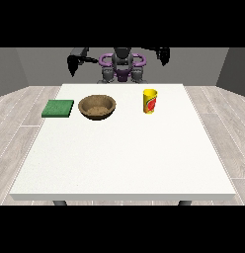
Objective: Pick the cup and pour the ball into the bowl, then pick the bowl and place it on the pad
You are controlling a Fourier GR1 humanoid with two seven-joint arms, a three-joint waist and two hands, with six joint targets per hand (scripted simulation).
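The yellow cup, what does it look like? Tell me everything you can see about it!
The yellow cup is a tall, plain tumbler with a red mark on its side and an open top. It stands upright on the white table, towards the view's right, apart from the brown bowl. Nothing touches it except the table; both hands are raised far behind it. Whether a ball sits inside cannot be seen.

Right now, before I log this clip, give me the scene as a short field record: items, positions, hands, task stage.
cup: yellow, upright, toward the table's right
bowl: brown, left of the cup
pad: green, flat, left of the bowl
ball: not visible
hand at the view's left: raised, off the table
hand at the view's right: raised, off the table
task stage: cup not yet picked
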